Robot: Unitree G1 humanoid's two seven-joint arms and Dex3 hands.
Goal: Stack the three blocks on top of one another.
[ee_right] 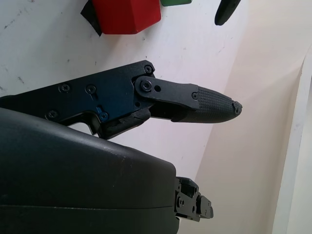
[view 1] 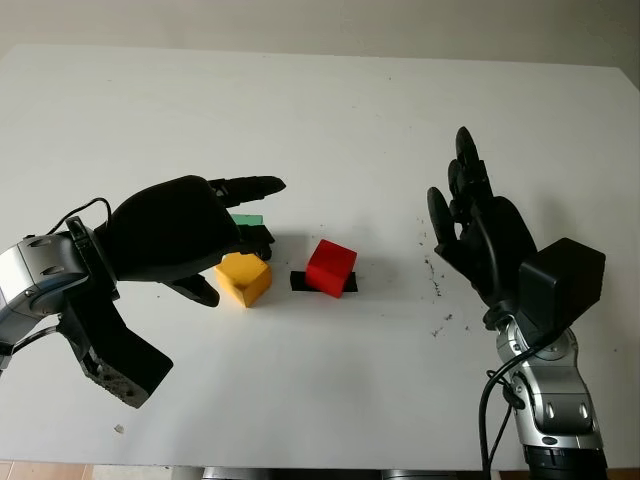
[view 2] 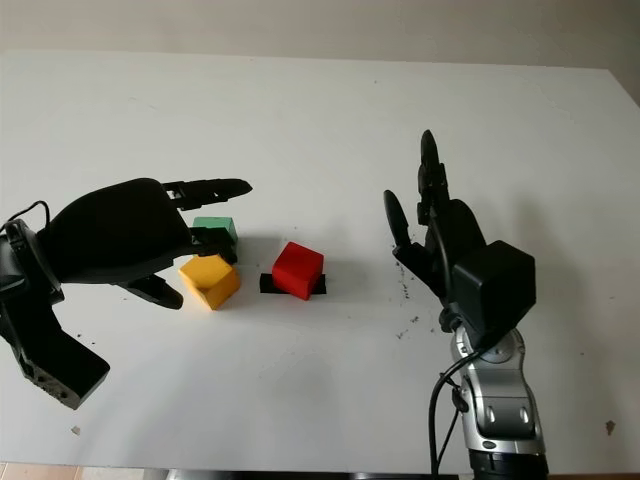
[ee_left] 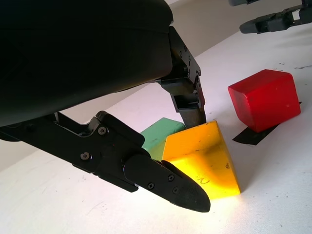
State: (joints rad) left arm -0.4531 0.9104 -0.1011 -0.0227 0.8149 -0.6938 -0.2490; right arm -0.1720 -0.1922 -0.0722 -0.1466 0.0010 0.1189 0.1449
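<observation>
The yellow block (view 1: pixel 244 278) lies on the white table (view 1: pixel 350 120), left of centre. My left hand (view 1: pixel 238 268) hovers over it, open, with the thumb (ee_left: pixel 170 183) low at one side and a finger (ee_left: pixel 187 100) touching its far top edge. The green block (view 2: pixel 214 227) sits just behind the yellow one, partly hidden by the hand. The red block (view 1: pixel 331 267) stands to the right on a strip of black tape (view 1: pixel 299 283). My right hand (view 1: pixel 465 210) is held up, open, at the right of the table, well away from the blocks.
Small dark specks (view 1: pixel 437 285) mark the table between the red block and the right hand. The table's far edge (view 1: pixel 320 52) runs along the back. A tiny scrap (view 1: pixel 119 429) lies near the front left.
</observation>
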